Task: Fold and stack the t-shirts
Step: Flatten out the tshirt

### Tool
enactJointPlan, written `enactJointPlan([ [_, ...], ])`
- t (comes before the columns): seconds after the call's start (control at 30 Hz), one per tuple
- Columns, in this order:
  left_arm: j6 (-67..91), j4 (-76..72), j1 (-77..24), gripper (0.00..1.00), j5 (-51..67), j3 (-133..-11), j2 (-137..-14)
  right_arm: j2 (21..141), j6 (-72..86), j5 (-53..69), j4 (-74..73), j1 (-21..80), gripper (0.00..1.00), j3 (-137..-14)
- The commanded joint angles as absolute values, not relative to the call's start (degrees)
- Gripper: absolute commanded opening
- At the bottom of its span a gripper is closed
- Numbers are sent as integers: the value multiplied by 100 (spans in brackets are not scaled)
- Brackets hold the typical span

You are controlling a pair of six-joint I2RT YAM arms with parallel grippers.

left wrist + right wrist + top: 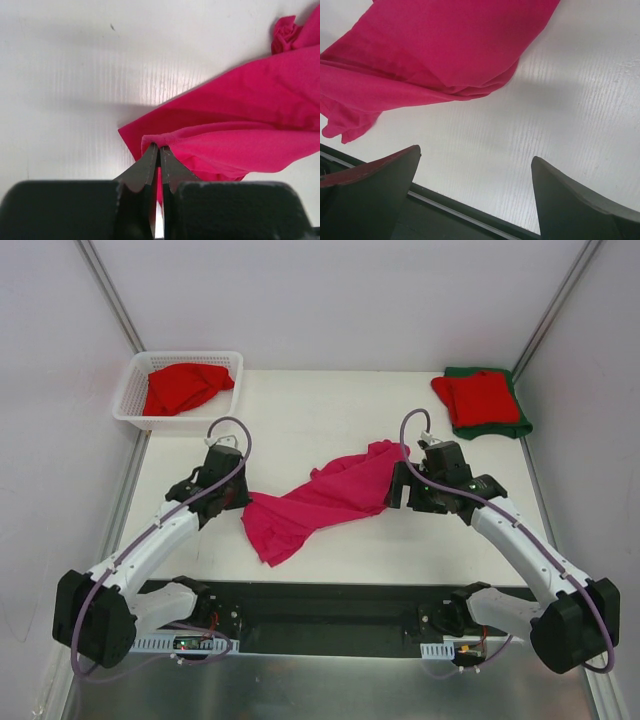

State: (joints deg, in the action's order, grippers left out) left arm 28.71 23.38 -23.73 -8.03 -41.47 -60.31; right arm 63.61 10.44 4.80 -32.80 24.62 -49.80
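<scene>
From above, we see a magenta-pink cloth t-shirt (320,498) lying crumpled in a long diagonal band across the middle of the flat white table (330,405), its lower end to the left and its upper end to the right. The left gripper (240,502) sits at the shirt's lower left end, and the right gripper (396,488) sits just beside its upper right end. At the far left corner stands a white plastic lattice basket (128,410) with a bunched red cloth t-shirt (185,387) inside it. At the far right corner a folded red t-shirt (478,398) lies on top of a folded dark green t-shirt (520,426), whose edge shows along the right and near sides.

From the left wrist, we see the two dark fingers (147,167) pressed together, clamped on a fold at the pink shirt's edge. The rest of the cloth spreads away to the right over the table, with a small bunched bit at the top right corner.

From the right wrist, we see the two dark fingers (375,185) standing wide apart with only bare table between them. They hold nothing. The pink shirt lies beyond them, in the upper left of this view, apart from both fingertips. A black strip (445,220) runs along the table's edge at the bottom.
</scene>
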Motion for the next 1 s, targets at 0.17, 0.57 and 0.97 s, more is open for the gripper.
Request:
enactJointPlan([
  [0.17, 2373, 2013, -1802, 0, -756, -5044, -6960, 6372, 1002, 361, -3190, 2514, 96, -5089],
  [0.57, 2329, 1934, -1433, 0, -572, -4861, -6900, 7715, 607, -159, -2971, 2294, 96, -6248],
  [0.97, 2408, 1934, -1371, 0, -448, -4597, -6522, 9070, 765, 457, -2496, 1486, 96, -6935],
])
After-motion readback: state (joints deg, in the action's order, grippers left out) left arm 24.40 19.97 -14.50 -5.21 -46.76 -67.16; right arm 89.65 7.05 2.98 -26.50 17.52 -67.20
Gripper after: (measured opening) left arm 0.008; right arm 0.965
